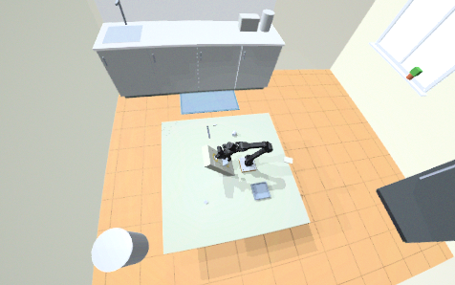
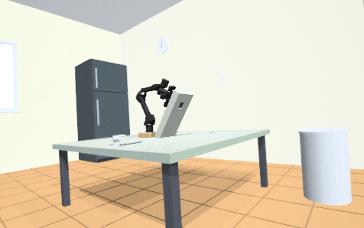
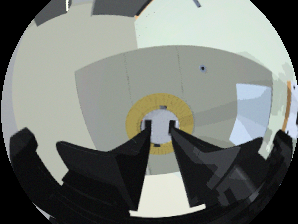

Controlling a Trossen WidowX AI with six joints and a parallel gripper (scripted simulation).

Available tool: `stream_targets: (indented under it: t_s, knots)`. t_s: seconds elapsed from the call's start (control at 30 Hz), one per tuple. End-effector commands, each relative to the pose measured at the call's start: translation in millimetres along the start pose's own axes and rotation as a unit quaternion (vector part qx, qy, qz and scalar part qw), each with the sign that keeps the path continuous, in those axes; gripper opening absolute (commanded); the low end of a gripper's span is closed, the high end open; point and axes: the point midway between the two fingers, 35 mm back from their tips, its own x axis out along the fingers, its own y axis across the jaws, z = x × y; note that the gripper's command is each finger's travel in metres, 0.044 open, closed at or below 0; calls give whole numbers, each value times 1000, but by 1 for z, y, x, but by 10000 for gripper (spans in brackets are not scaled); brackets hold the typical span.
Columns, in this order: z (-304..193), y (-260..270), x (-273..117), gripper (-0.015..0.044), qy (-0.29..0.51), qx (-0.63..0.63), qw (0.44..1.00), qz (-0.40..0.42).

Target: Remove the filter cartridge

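While our black gripper (image 1: pixel 218 156) (image 2: pixel 168 99) (image 3: pixel 161 131), narrowly open, empty, faces the round pale-grey cartridge (image 3: pixel 160 132) mid-frame, we should enter its dark slots (image 3: pixel 148 123).

I am in a kitchen: beyond my tool (image 1: pixel 217 157) (image 2: pixel 167 100) (image 3: pixel 161 131) and the surface (image 1: pixel 191 220) (image 2: pixel 214 141) stand grey cabinets (image 1: pixel 172 69) under a white counter (image 1: pixel 182 33) with a sink (image 1: pixel 123 34) and tap (image 1: pixel 121 11). A dark two-door fridge (image 1: pixel 425 206) (image 2: pixel 103 111) stands well apart from my tool.
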Motion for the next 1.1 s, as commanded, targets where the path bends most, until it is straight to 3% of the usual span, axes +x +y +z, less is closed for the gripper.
stream_targets:
  t_s: [0.0, 1.07]
  knots:
    - [1, 0, 1, 109, -1, 2, 1000, 1]
    - [1, 1, 5, 109, -1, 2, 1000, 1]
